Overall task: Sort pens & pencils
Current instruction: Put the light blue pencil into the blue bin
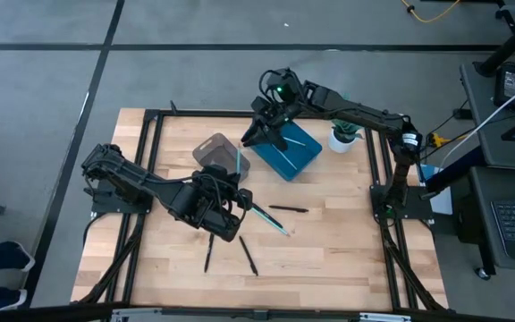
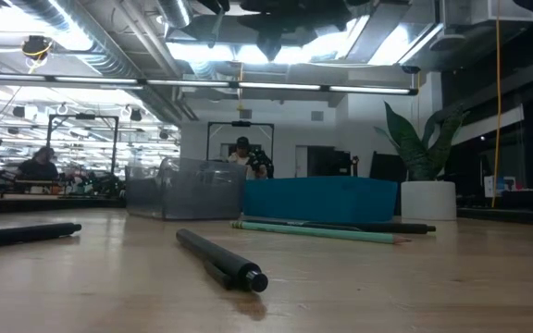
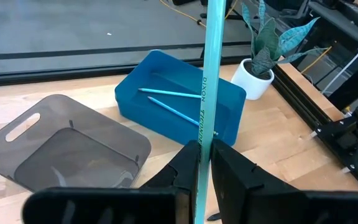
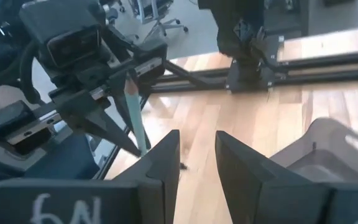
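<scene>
My left gripper (image 1: pixel 233 190) hovers over the table's middle, shut on a light blue pencil (image 1: pixel 238 165). The same pencil (image 3: pixel 205 93) shows in the left wrist view. A blue bin (image 3: pixel 179 106) at the far middle holds two light blue pencils (image 3: pixel 166 93). My right gripper (image 1: pixel 256 136) hangs open at that bin's left end with nothing between its fingers (image 4: pixel 163 155). On the table lie one more light blue pencil (image 1: pixel 271 219) and four black pens (image 1: pixel 289 208), (image 1: pixel 208 253), (image 1: pixel 249 255). My left gripper pinches the light blue pencil's shaft (image 3: pixel 201 152) between its two fingers, which lie across it. A long part of the pencil sticks out past the fingers toward the table's far side. The pencil is lifted clear of the table.
A grey see-through bin (image 1: pixel 217 152) stands just left of the blue bin, under the held pencil. A potted plant (image 1: pixel 342 136) sits at the far right. A black pen (image 2: pixel 220 259) lies nearest the front edge. Black frame rails (image 1: pixel 150 179) border the wooden top.
</scene>
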Controlling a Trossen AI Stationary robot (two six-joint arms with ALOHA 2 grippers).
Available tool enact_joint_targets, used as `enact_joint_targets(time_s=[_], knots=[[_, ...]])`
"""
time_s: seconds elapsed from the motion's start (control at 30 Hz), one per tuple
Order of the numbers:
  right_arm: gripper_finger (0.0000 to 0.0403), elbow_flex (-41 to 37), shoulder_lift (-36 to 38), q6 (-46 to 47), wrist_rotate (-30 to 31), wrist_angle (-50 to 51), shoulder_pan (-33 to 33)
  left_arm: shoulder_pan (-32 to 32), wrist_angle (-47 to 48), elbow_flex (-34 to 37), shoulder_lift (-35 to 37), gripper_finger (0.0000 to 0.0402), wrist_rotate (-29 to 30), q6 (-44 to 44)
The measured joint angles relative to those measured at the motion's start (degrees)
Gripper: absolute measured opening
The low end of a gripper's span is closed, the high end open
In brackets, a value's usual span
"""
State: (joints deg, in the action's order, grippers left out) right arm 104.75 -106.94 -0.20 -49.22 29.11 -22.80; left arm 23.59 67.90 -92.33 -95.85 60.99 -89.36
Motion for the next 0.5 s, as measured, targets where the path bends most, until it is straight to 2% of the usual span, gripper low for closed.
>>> enact_joint_targets(time_s=[0.17, 0.5], knots=[[0.0104, 0.00, 0.23, -0.02, -3.43, -3.97, -0.71, 0.00, 0.04, 0.00, 0.00, 0.0039, 0.07, 0.09], [0.0104, 0.02, 0.26, 1.50, -2.98, -7.17, -1.15, 0.00, 0.07, 0.00, 0.00, 0.0039, 0.09, 0.09]])
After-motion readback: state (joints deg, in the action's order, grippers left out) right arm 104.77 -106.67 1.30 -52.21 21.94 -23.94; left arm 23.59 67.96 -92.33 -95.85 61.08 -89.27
